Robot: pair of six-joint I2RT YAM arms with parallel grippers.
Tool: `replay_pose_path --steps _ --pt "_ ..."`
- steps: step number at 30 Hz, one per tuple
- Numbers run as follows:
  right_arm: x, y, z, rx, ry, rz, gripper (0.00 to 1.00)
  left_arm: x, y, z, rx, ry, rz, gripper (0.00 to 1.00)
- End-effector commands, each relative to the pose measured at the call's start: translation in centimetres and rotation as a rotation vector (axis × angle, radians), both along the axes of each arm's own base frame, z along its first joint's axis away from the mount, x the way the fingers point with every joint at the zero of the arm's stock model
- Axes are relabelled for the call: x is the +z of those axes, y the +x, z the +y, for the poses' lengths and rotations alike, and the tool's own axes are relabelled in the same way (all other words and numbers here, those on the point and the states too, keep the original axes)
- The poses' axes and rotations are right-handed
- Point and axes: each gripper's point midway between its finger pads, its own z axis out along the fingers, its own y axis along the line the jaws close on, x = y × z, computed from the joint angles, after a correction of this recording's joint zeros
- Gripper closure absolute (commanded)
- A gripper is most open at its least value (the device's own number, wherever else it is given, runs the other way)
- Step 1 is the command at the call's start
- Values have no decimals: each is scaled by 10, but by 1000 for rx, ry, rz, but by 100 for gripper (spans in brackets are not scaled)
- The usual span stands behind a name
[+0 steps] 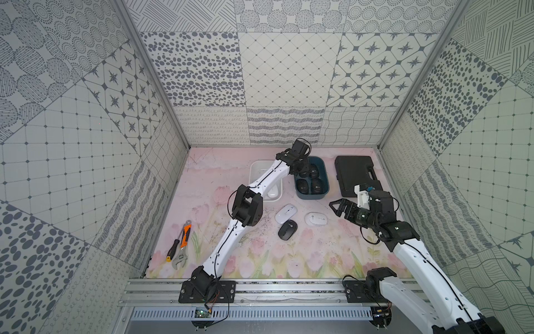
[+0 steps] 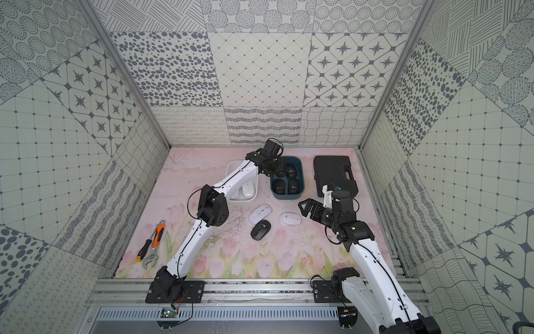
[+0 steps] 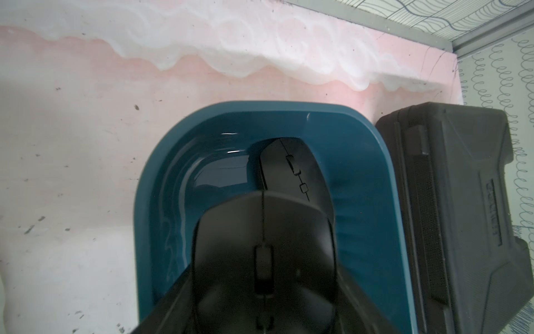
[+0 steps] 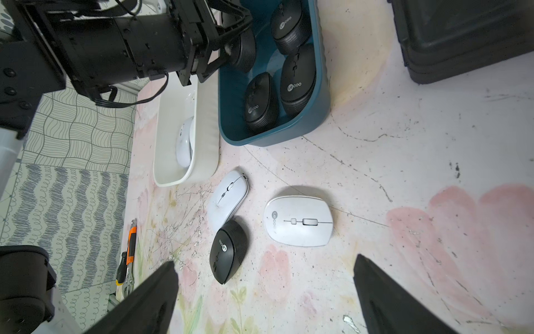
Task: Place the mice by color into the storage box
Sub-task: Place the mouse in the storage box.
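Pink floral surface [image 1: 318,260], enclosed on three sides by grey-patterned panels [image 1: 289,72]. Both arm bases are mounted along its near edge.

1. Left arm [image 1: 224,245]: extends from the near edge to the far middle of the surface. The left gripper [image 1: 302,169] has its fingers clamped on the sides of the held black mouse [image 3: 264,260], over the far left corner of the teal tub. Whether this mouse touches the tub floor cannot be told.
2. Right arm [image 1: 419,263]: stands along the right edge. The right gripper [image 1: 335,208] has its fingers spread wide with nothing between them. It hovers above the surface, to the right of the loose mice.
3. Black hard case [image 1: 354,170]: closed and lying flat in the far right corner, just beside the teal tub.
4. Teal tub [image 1: 312,196]: sits at the far middle, between the case and the white tub. Inside rest the far-right black mouse [image 1: 314,170], the near-right black mouse [image 1: 317,185] and the near-left black mouse [image 1: 303,185].
5. White tub [image 1: 257,167]: just left of the teal tub, partly under the left arm. Two boxed white mice show at its near end; the arm hides the rest.
6. Orange-handled wrench [image 1: 182,245] and screwdriver [image 1: 173,247]: lie side by side near the left edge.
7. Loose mice, at the middle of the surface in front of the tubs:
   - slim white mouse [image 1: 286,213]
   - loose black mouse [image 1: 287,230], touching the near end of the slim white mouse
   - rounded white mouse [image 1: 315,219], lying apart to their right
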Motion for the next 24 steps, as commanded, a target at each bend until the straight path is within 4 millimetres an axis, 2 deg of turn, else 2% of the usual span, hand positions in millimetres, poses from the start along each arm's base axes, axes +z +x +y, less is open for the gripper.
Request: replay_pose_path --steps 1,7,10,12,24 --pt "8 1 0 12 1 -44 1 -16 5 7 21 69 -25 63" --pt "11 0 1 21 0 -51 1 -21 4 13 42 105 -26 56" --pt "12 0 0 22 -1 -54 1 -21 4 14 48 105 -26 56" --pt "12 -1 0 23 0 -53 1 -18 5 13 50 98 -29 52" --pt "16 -3 0 22 3 -61 1 -2 4 11 57 85 -53 44"
